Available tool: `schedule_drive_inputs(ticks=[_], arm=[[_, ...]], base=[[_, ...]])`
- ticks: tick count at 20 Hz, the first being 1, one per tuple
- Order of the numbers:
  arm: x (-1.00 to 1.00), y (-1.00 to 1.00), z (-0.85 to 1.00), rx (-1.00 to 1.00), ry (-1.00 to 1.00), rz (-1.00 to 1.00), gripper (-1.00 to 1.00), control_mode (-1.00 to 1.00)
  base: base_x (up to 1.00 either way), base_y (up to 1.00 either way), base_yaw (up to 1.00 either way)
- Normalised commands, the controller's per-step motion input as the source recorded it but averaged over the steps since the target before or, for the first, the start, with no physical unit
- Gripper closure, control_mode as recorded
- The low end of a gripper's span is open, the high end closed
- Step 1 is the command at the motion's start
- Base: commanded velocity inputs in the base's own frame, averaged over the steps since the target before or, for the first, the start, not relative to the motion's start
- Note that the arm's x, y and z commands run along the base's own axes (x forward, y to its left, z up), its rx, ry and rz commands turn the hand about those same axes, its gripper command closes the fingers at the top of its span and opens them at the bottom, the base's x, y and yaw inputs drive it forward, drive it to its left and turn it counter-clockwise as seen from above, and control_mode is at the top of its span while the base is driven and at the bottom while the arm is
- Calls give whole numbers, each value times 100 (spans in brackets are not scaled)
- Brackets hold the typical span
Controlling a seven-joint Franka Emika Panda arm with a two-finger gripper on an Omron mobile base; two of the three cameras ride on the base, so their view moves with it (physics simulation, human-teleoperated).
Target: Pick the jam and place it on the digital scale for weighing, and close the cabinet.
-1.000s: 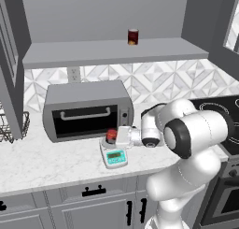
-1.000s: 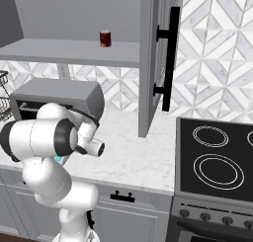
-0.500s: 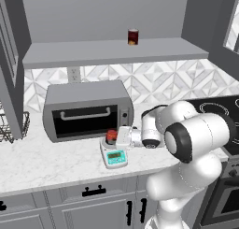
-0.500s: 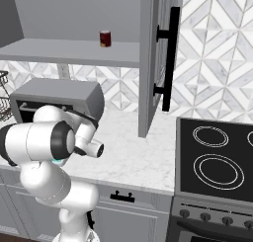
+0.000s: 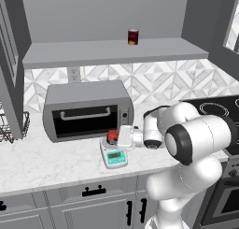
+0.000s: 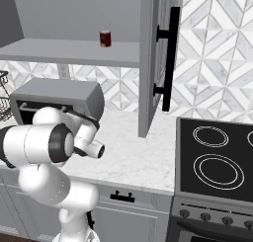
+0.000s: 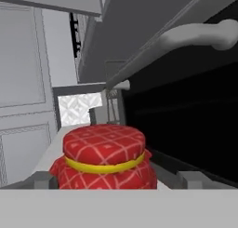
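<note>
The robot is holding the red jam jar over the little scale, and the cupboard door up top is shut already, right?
Not quite. The jam is at the digital scale, between the gripper fingers, but the cabinet door is open, as the right base view shows.

no legible text, scale display (image 5: 115,156) unreadable

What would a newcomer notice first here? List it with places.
The white arm reaches across the counter, its gripper at the red-topped jam over the scale, in front of the toaster oven. Above, the cabinet door hangs open, and a dark red can stands alone on its shelf.
</note>
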Motion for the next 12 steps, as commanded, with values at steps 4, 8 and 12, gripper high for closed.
schedule_drive_inputs(ticks=[4, 8, 12], arm=[[-9, -1, 8, 0, -12, 0, -100, -100], [-4, -3, 7, 0, -11, 0, -100, -100], [0, -1, 0, 0, -10, 0, -100, -100]], base=[[0, 0, 0], [0, 0, 0], [0, 0, 0]])
